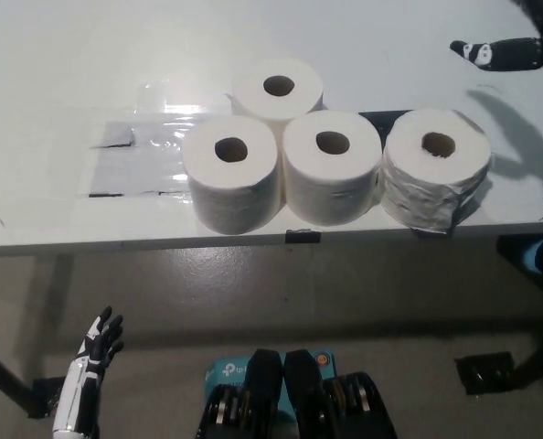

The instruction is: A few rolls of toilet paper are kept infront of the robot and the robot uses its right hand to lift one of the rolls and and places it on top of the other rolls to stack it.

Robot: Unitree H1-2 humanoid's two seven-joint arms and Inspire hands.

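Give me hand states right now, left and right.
Left hand: open, holding nothing, resting low below the table edge.
Right hand: over the table's far right, holding nothing; open.

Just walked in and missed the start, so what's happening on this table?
Four toilet paper rolls stand on end on the white table: three in a front row and a back roll behind them. None is stacked yet. The robot's black right hand hangs above the table's far right, beyond the rightmost roll, holding nothing. The white left hand rests below the table edge, fingers apart.
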